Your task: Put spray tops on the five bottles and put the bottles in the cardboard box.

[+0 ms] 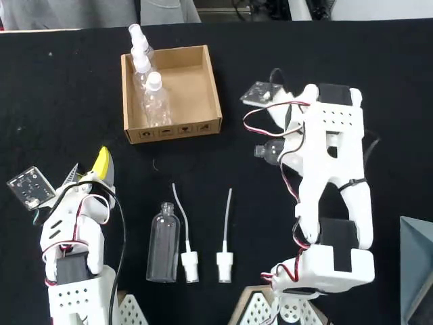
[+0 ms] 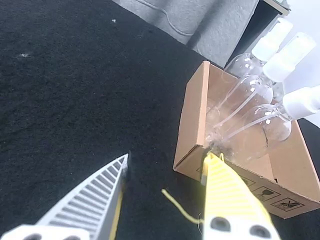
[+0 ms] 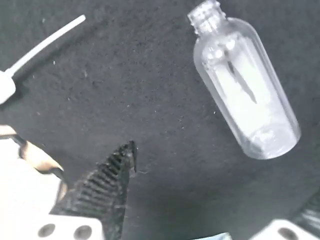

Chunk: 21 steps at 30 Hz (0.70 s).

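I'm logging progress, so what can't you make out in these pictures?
High view: the right arm covers most of the uncapped bottle; only its neck shows.
Right wrist view: the picture edge cuts off the head of a spray top.
Left wrist view: the cardboard box runs past the edge.

In the high view, three capped bottles (image 1: 147, 81) crowd the left side of the cardboard box (image 1: 173, 129), and its right half shows bare floor. An open strip of black table (image 1: 203, 162) runs below the box. At lower centre an uncapped bottle (image 1: 163, 242) and two spray tops (image 1: 190, 261) lie side by side with narrow gaps between them. The right arm (image 1: 331, 156) overhangs a second uncapped bottle (image 1: 267, 152) at right centre.
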Each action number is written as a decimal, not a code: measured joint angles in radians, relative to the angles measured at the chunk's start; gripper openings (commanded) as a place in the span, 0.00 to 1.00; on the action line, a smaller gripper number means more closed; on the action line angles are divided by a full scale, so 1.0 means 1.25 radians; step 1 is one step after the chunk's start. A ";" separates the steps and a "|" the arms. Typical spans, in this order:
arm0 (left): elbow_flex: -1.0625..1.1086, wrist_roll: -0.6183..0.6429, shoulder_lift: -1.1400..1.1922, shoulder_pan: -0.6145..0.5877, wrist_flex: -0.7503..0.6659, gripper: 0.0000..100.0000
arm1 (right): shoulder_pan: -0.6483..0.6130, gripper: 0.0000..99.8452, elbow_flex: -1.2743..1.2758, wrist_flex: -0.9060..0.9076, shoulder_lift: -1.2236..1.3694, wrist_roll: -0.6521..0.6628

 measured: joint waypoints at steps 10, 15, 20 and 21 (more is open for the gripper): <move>0.000 0.000 0.000 0.000 0.000 0.22 | 0.000 0.39 0.000 -0.032 0.000 0.075; 0.000 0.000 0.000 0.000 0.000 0.22 | -0.004 0.29 0.000 -0.050 0.000 0.075; 0.000 0.000 0.000 0.000 0.000 0.22 | -0.007 0.31 0.004 -0.120 0.000 0.080; 0.000 0.000 0.000 0.000 0.000 0.22 | -0.007 0.31 0.011 -0.134 0.000 0.080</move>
